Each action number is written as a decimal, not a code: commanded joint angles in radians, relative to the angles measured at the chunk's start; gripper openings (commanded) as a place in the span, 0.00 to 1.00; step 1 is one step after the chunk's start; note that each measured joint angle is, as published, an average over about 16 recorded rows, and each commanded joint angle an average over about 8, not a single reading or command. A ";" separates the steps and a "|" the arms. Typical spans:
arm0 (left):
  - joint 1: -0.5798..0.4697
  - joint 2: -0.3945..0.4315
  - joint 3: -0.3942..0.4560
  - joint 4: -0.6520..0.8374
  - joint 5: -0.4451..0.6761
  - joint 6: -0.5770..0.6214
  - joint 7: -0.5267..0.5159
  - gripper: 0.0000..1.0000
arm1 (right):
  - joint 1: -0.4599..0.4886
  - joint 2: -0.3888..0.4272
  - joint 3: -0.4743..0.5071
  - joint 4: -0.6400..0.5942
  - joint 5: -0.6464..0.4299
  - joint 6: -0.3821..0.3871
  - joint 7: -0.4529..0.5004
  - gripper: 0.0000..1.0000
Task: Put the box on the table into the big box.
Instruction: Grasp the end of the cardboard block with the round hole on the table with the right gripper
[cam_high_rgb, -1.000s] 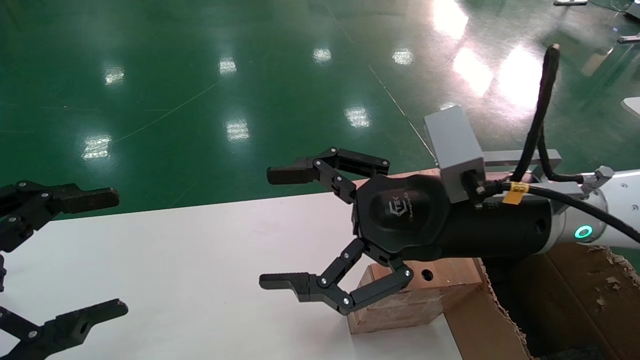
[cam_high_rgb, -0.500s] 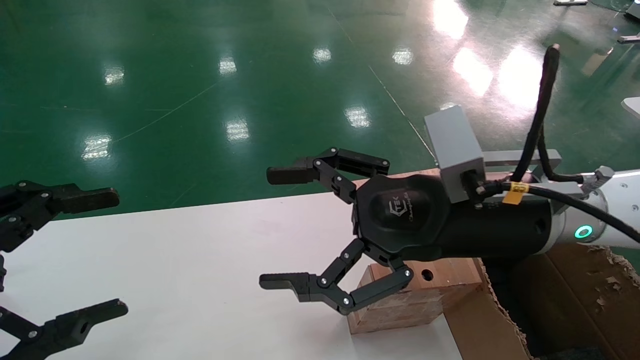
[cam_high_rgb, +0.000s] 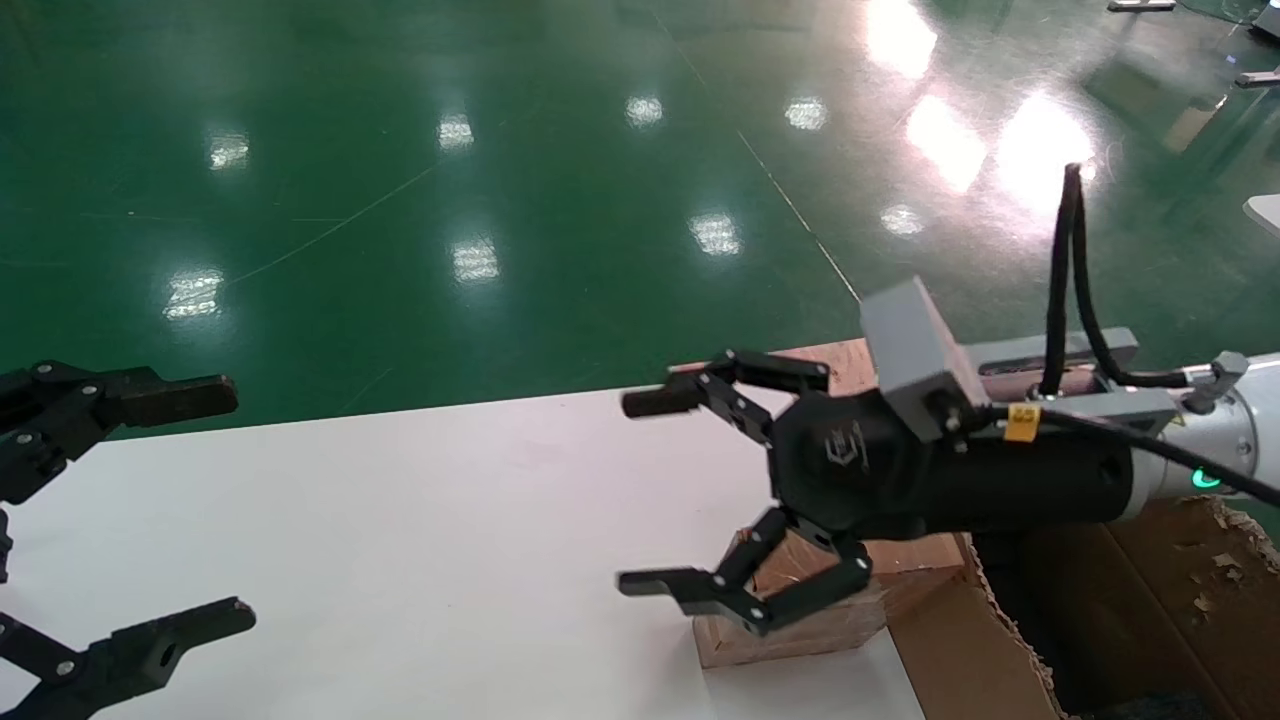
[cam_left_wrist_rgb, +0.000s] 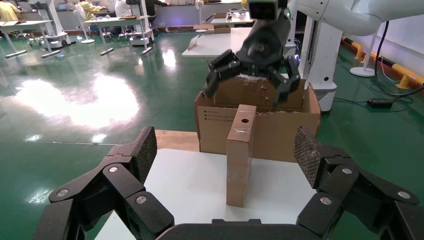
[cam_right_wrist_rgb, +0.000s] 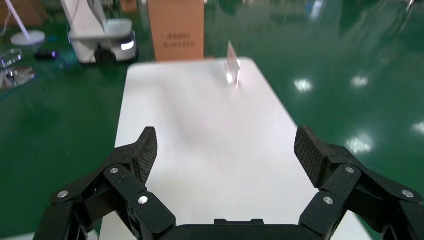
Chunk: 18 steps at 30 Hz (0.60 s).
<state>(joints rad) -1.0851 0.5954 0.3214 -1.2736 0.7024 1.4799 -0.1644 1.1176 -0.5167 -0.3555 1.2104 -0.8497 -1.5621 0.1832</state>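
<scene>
The box (cam_high_rgb: 812, 630) is a small light-brown block that stands at the right end of the white table (cam_high_rgb: 400, 520), right beside the big box (cam_high_rgb: 965, 660). In the left wrist view the box (cam_left_wrist_rgb: 240, 155) stands upright, round hole near its top, in front of the big box (cam_left_wrist_rgb: 272, 132). My right gripper (cam_high_rgb: 648, 490) is open and empty, with its body just above the box and its fingers reaching past it over the table. It also shows in the left wrist view (cam_left_wrist_rgb: 252, 67). The right wrist view shows its open gripper (cam_right_wrist_rgb: 226, 150) over bare table (cam_right_wrist_rgb: 200, 115), with the box out of view. My left gripper (cam_high_rgb: 225, 505) is open and empty at the table's left end.
A flat plywood board (cam_high_rgb: 835, 355) lies beyond the table's far right corner. The big box has ragged torn flap edges and a dark inside (cam_high_rgb: 1100, 620). In the right wrist view a small clear object (cam_right_wrist_rgb: 233, 67) stands at the table's far end, with a carton (cam_right_wrist_rgb: 177, 30) on the green floor beyond.
My right gripper has moved right, back toward the big box, and sits lower over the box, still open. The left arm and the box have not moved.
</scene>
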 joint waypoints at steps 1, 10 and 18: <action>0.000 0.000 0.000 0.000 0.000 0.000 0.000 1.00 | 0.007 0.014 -0.011 -0.020 -0.022 -0.018 -0.007 1.00; 0.000 0.000 0.000 0.000 0.000 0.000 0.000 1.00 | 0.056 0.071 -0.141 -0.125 -0.043 -0.031 -0.085 1.00; 0.000 0.000 0.001 0.000 0.000 0.000 0.000 1.00 | 0.101 0.088 -0.254 -0.257 -0.051 -0.028 -0.165 1.00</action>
<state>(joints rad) -1.0853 0.5952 0.3220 -1.2735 0.7020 1.4797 -0.1641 1.2209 -0.4314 -0.6040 0.9552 -0.9038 -1.5900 0.0201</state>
